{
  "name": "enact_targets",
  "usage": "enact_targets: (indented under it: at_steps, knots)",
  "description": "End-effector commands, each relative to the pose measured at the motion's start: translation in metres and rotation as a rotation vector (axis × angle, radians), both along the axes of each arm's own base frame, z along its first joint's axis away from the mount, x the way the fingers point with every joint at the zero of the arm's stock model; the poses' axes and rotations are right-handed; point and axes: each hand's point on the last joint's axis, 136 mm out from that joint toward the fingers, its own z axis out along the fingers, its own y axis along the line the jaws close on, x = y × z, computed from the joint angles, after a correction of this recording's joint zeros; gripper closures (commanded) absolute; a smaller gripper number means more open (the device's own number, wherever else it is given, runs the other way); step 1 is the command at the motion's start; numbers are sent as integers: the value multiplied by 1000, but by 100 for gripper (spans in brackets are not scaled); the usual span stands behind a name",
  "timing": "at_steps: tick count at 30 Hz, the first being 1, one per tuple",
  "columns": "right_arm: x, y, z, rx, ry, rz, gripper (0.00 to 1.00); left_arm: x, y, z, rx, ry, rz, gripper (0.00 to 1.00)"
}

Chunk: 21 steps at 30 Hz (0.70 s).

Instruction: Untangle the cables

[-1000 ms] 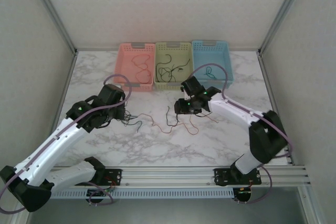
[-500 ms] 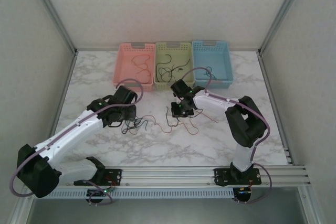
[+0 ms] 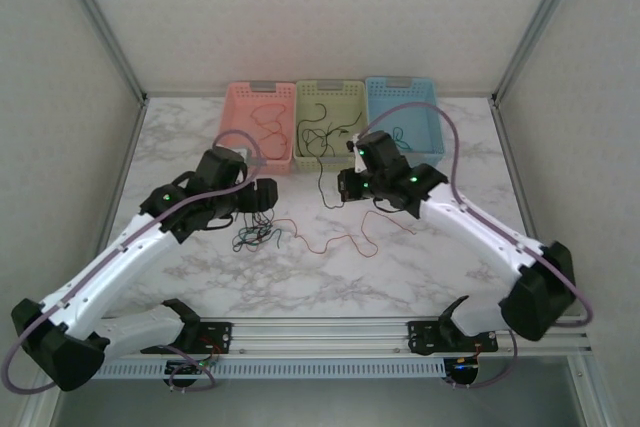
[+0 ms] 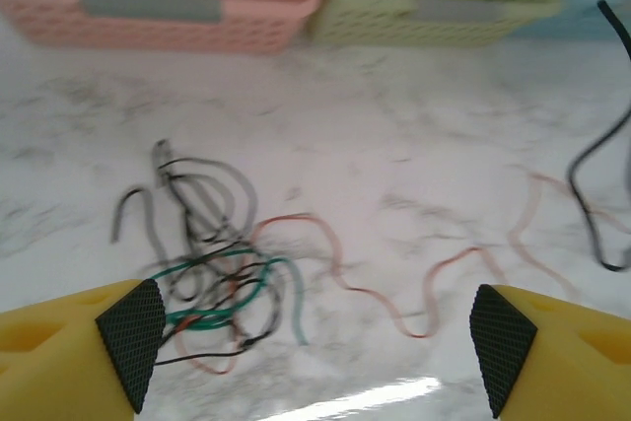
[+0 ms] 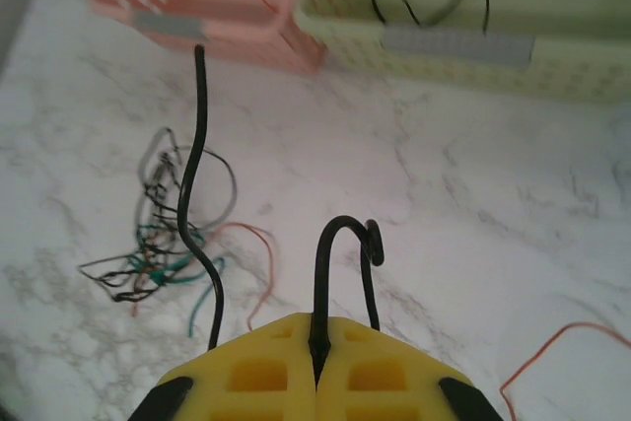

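A small tangle of black, green and red cables lies on the marble table, with a loose red cable trailing to its right. My left gripper hangs just behind the tangle, open. In the left wrist view the tangle sits by the left finger of the left gripper, touching neither pad. My right gripper is shut on a black cable that dangles above the table. In the right wrist view that black cable loops out of the closed right gripper.
Three baskets stand in a row at the back: pink, green and blue, each with cables inside. Grey walls close in both sides. A red cable lies to the right of the right gripper.
The right gripper shut on the black cable and raised it off the table, away from the other cables. The left gripper opened, let go of the tangle and shifted right.
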Motion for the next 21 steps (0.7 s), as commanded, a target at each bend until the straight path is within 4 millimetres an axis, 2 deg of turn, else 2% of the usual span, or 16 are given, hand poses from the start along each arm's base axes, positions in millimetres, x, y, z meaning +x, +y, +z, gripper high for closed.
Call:
enact_targets:
  at_steps: [1,4,6,10,14,17,21]
  knots:
    - [-10,0,17,14,-92,86,100,-10,-39,47,-247,-23,-142,16]
    - [-19,-2,21,23,-117,129,100,-19,-60,78,-406,-34,-223,12]
    - [-24,-2,23,43,-128,151,100,-21,-70,89,-451,-28,-258,11]
    - [-33,5,26,86,-132,198,100,-12,-85,78,-386,-4,-278,12]
    - [-35,7,26,91,-126,210,100,-7,-110,63,-370,27,-326,15]
    - [-38,8,28,100,-128,220,100,3,-114,49,-331,43,-302,19]
    - [-40,9,26,102,-123,228,100,18,-116,40,-319,43,-249,25]
